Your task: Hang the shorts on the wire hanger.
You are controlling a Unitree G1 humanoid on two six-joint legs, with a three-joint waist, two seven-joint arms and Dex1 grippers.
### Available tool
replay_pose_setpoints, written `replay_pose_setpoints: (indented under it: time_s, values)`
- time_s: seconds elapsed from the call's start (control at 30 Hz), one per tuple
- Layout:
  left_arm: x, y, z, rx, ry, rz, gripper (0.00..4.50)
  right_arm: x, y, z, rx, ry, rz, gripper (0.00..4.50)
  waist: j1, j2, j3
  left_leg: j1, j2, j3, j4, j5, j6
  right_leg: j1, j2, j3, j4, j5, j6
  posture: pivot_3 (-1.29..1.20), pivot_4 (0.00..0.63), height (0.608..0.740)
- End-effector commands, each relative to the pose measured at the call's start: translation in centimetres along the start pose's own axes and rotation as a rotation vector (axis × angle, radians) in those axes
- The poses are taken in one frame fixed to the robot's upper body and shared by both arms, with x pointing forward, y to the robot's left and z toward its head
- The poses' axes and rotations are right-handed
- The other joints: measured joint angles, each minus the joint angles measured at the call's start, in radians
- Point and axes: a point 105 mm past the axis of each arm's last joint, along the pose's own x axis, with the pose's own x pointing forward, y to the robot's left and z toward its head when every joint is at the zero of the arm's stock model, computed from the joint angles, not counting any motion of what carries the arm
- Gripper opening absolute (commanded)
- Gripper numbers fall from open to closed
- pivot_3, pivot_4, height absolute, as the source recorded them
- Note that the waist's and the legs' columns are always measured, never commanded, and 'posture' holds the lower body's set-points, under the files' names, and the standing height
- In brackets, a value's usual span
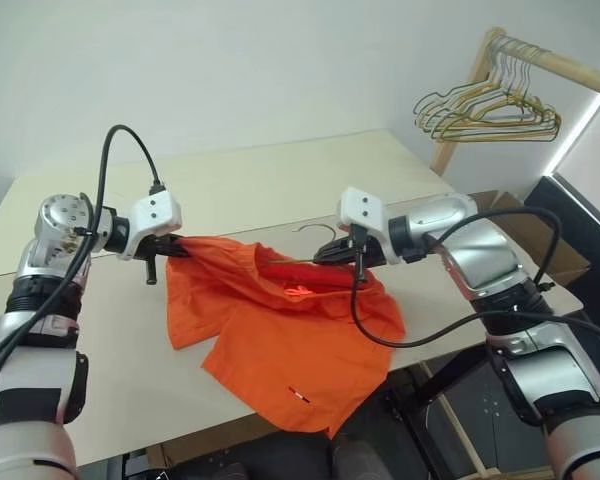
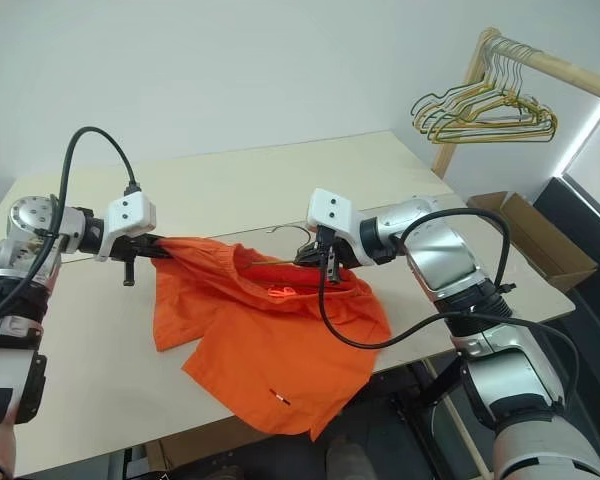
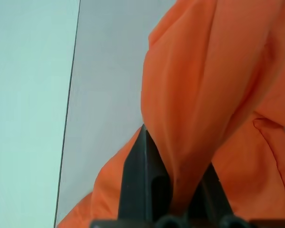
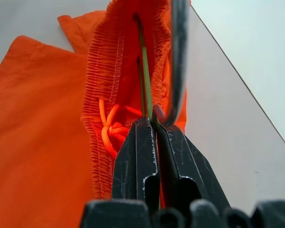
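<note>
Centrally, the right gripper (image 1: 332,256) has its two black fingers (image 4: 141,156) pressed together on the wire hanger (image 4: 145,78), clamping it just below the small curved hook (image 1: 320,231), which rises above the fingers. From that clamp the thin wire runs on into the gathered elastic waistband (image 4: 100,76) of the shorts (image 1: 280,340), passing inside the opening beside a knotted orange drawstring (image 4: 110,128). At the opposite side, the left gripper (image 1: 180,247) is closed on a bunched fold of the same orange fabric, its fingers (image 3: 145,185) pinching the cloth at the waistband's far end. Between the two grippers the waistband is stretched across and lifted off the table (image 1: 260,180), while the two short legs sag downward, the lower one draping over the table's near edge. A tiny white mark (image 1: 300,394) shows near that hanging hem. Behind the right arm, a wooden rail (image 1: 560,65) carries a bunch of gold and green wire hangers (image 1: 485,112), well apart from the work. A cardboard box (image 2: 535,240) stands beside the table's far right corner.
</note>
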Motion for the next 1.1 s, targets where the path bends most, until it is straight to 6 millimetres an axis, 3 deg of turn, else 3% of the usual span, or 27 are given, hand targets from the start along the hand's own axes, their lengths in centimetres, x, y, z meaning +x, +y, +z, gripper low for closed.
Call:
replay_pose_setpoints:
  time_s: [0.03,0.23,0.47,0.6,0.77,0.97,1.1]
  values:
    - [-1.6,1.0,0.8,-0.002,-0.032,0.057,0.03,-1.1,-0.3,0.7,-0.051,-0.007,-0.033,0.00,0.001,0.000,0.000,0.000,0.000,0.000,0.000,0.000,0.000,0.000,0.000,0.000,0.000,0.000,0.000,-0.13,0.000,0.740]
    - [-1.6,0.7,0.5,-0.002,-0.019,0.058,0.03,-1.7,-0.9,0.7,-0.044,0.000,-0.063,0.00,0.000,0.000,0.000,0.000,0.000,0.000,0.000,0.000,0.000,0.000,0.000,0.000,0.000,0.000,0.000,-0.13,0.000,0.740]
    - [0.6,-1.0,0.7,0.020,-0.037,-0.004,0.03,-2.2,-0.7,4.7,-0.029,-0.095,-0.012,0.00,0.001,0.000,0.000,0.000,0.000,0.000,0.000,0.000,0.000,0.000,0.000,0.000,0.000,0.000,0.000,-0.14,0.000,0.740]
    - [0.3,-0.5,2.0,0.033,-0.073,-0.004,0.98,-1.9,-0.7,5.4,0.018,-0.080,0.018,0.00,0.001,0.000,0.000,0.000,0.000,0.000,0.000,0.000,0.000,0.000,0.000,0.000,0.000,0.000,0.000,-0.15,0.000,0.740]
    - [-2.6,0.0,3.5,0.081,-0.117,-0.016,2.61,-2.2,-1.3,5.4,0.054,-0.025,0.010,0.00,-0.002,0.000,0.000,0.000,0.000,0.000,0.000,0.000,0.000,-0.001,0.000,0.000,0.000,0.000,0.000,-0.15,0.000,0.740]
    - [-5.0,-1.9,5.1,0.170,-0.141,-0.130,4.45,-3.3,-2.7,6.1,0.078,0.016,-0.007,0.00,-0.004,0.000,0.000,0.000,0.000,0.000,-0.001,0.000,0.000,-0.001,0.000,0.000,0.000,0.000,0.000,-0.15,0.000,0.740]
    - [-5.3,-1.8,7.2,0.215,-0.237,-0.118,4.45,-4.1,-3.4,7.0,0.057,0.033,-0.001,0.00,0.005,0.001,0.000,0.000,0.000,0.000,0.001,0.000,0.000,0.000,0.000,0.000,0.000,0.000,0.000,-0.15,0.000,0.740]
